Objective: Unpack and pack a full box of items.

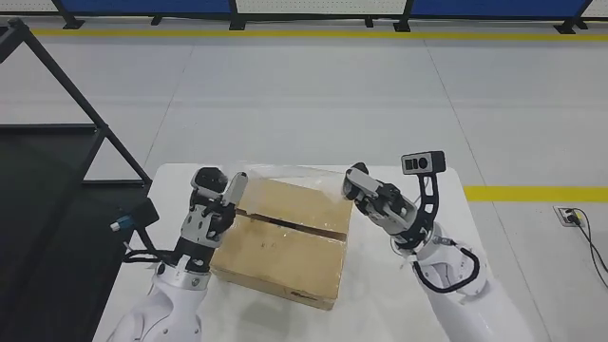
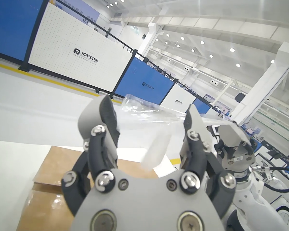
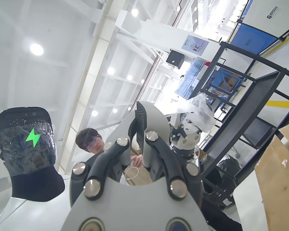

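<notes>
While box point(image 1: 285, 242) lies closed, left jaws apart

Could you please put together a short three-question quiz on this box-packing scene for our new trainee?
1. True or false: the top flaps of the cardboard box stand open.
2. Choose one. The left gripper is: A) open, B) shut on a box flap, C) shut on a cable.
3. Fill in the blank: the box stands on the white ____.

Key: 1 false, the flaps lie closed with a seam across the top; 2 A; 3 table.
</notes>
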`<action>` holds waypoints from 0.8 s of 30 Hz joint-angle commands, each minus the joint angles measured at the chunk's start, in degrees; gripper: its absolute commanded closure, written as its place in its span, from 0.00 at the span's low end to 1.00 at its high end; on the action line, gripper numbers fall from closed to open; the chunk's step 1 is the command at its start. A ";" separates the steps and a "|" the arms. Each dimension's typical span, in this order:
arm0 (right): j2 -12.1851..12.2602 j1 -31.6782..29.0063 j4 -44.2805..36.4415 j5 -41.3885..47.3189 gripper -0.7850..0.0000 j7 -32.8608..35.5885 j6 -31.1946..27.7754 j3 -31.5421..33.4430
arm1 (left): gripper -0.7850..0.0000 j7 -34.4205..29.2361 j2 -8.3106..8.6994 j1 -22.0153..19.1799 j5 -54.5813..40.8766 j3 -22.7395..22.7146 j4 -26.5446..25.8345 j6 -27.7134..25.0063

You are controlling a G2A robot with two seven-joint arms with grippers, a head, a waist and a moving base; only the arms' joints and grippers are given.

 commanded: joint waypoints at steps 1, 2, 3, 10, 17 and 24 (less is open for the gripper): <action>-0.09 0.37 -0.49 -0.52 1.00 -0.30 0.29 0.16 | 0.00 0.25 -0.03 0.05 -0.21 -0.05 0.14 0.13; -0.13 0.55 -0.68 -0.82 1.00 -0.43 0.54 0.29 | 0.00 0.34 -0.03 0.07 -0.34 -0.07 0.16 0.10; -0.17 0.74 -0.90 -0.91 1.00 -0.54 0.81 0.38 | 0.00 0.43 -0.04 0.11 -0.39 -0.12 0.20 0.09; -0.53 2.59 -1.77 -2.65 1.00 -0.92 2.61 0.45 | 0.00 1.16 -0.07 0.66 -1.05 -0.57 0.35 0.08; -0.67 4.65 -3.86 -6.89 1.00 -1.61 7.02 0.60 | 0.00 2.70 -0.25 1.81 -6.09 -2.35 0.03 1.72; -0.97 8.40 -5.79 -10.14 1.00 -0.50 12.62 -0.62 | 0.00 3.34 -0.69 4.08 -20.47 -7.09 -1.01 8.15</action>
